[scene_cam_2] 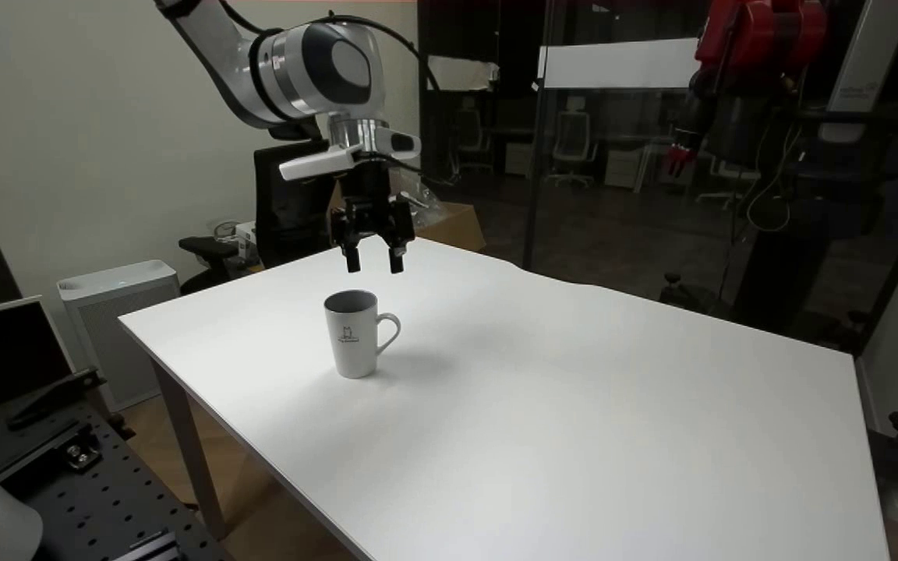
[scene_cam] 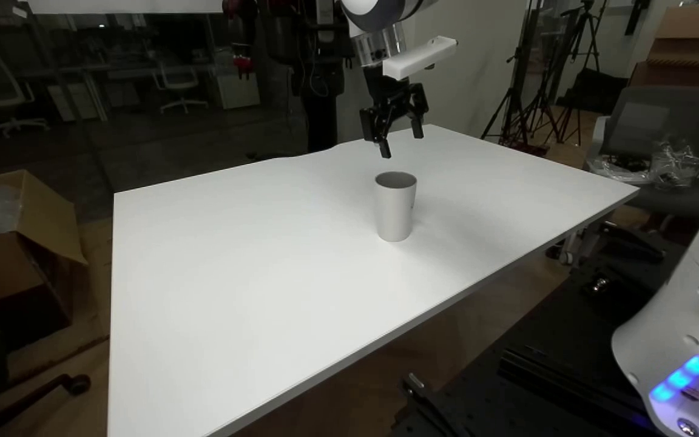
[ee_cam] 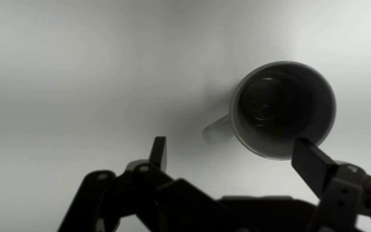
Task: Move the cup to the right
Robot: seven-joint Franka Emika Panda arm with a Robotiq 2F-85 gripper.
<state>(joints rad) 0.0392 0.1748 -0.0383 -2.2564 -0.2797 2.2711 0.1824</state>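
Note:
The cup (scene_cam: 394, 212) stands upright on the white table. In an exterior view the cup (scene_cam_2: 354, 343) shows a handle on its right side and a small dark print on its front. The inside is grey. The gripper (scene_cam: 401, 143) is open and empty above the cup, apart from it; the gripper also shows in an exterior view (scene_cam_2: 375, 263). In the wrist view the cup (ee_cam: 283, 109) is right of the middle, its handle pointing lower left. There the gripper (ee_cam: 230, 141) has its fingers spread wide, and the right finger covers a bit of the cup's rim.
The white table (scene_cam: 234, 273) extends around the cup on all sides; it also fills much of an exterior view (scene_cam_2: 613, 436). The robot's base (scene_cam: 689, 328) stands beyond the table's near edge. A cardboard box (scene_cam: 22, 243) and an office chair (scene_cam: 665, 139) stand off the table.

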